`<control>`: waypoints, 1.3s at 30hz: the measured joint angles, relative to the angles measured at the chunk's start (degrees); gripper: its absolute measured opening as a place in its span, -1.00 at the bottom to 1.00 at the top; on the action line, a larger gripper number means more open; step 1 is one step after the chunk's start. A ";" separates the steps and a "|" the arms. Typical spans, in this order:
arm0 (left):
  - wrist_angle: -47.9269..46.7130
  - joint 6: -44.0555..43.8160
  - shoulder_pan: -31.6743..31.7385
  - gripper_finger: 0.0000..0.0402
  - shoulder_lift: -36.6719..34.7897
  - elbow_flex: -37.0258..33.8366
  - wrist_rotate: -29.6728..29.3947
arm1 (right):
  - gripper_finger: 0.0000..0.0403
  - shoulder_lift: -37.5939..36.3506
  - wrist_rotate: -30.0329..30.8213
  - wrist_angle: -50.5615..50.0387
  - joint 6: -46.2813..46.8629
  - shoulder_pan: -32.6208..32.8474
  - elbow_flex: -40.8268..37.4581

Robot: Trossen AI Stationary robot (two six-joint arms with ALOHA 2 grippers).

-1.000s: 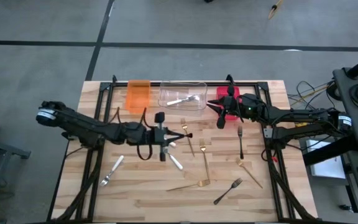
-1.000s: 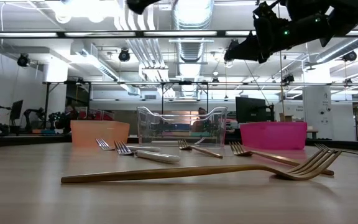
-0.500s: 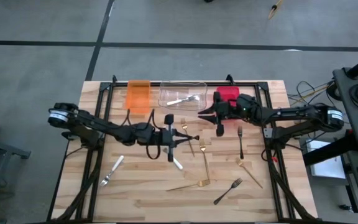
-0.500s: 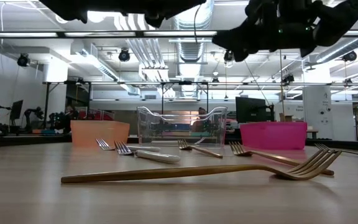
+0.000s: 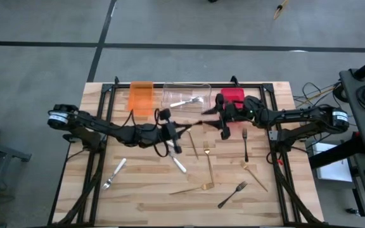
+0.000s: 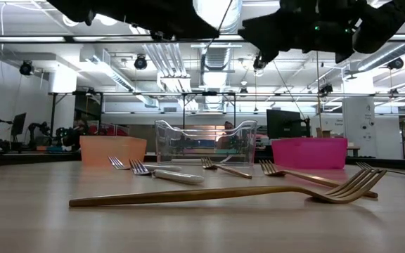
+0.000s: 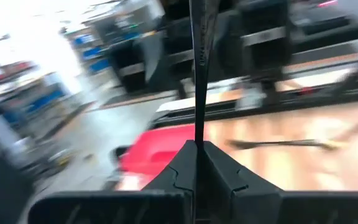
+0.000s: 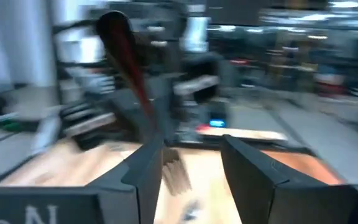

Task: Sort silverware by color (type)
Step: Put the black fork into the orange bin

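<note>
My left gripper (image 5: 175, 130) is over the table's middle, shut on a slim black utensil (image 5: 198, 124) that points at my right gripper (image 5: 217, 118). The right gripper is open, and in its wrist view the utensil's free end (image 8: 129, 56) stands above and left of its fingers, close by one of them (image 8: 148, 168). Gold forks (image 5: 208, 161), two black forks (image 5: 245, 144) (image 5: 231, 194) and silver pieces (image 5: 115, 173) (image 5: 178, 163) lie flat on the wood. One silver piece (image 5: 185, 100) lies in the clear bin. My left gripper (image 7: 196, 144) pinches one end of the black utensil (image 7: 197, 127) between its two fingers, roughly level, coming from the table's left. The utensil runs on in line with the fingers, lifted clear of the table. My right gripper: I cannot tell whether the utensil touches its finger.
Along the far edge stand an orange bin (image 5: 140, 96), a clear bin (image 5: 195, 88) and a red bin (image 5: 233, 97). A long gold fork (image 6: 223, 193) lies near the front edge. Dark frame rails (image 5: 100, 145) (image 5: 274, 149) run along both sides of the table.
My left gripper has moved toward the table's far edge and turned, so the black utensil now points at the right gripper. My right gripper has shifted left, toward the left gripper, until the utensil's end stands close by one of its fingers.
</note>
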 joint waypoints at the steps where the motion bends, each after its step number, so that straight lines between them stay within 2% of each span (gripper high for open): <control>1: 0.32 -0.09 0.16 -1.00 0.19 0.10 -2.80 | -0.22 0.23 3.52 0.07 1.03 -0.04 0.00; 3: 0.69 -0.14 0.20 -1.00 0.50 0.39 -8.50 | -0.22 0.87 10.31 0.05 2.84 -0.07 0.00; 5: 0.92 -0.15 0.31 -1.00 1.04 0.95 -13.14 | -0.23 1.48 13.73 0.40 4.14 -0.09 0.00; 15: 3.74 -0.70 0.87 -1.00 7.45 3.79 -14.91 | -0.24 8.36 8.28 11.70 8.09 0.33 0.29; 20: 3.81 0.11 0.86 -1.00 9.54 5.85 -20.00 | -0.23 11.10 3.45 11.82 7.63 0.62 2.93; 34: 3.77 -0.77 0.80 -1.00 9.58 5.93 -20.64 | -0.33 14.02 4.25 11.70 8.87 1.44 5.64; 39: 3.76 -0.99 0.81 -1.00 9.58 5.94 -20.66 | -0.50 13.99 8.96 11.67 9.73 1.47 5.67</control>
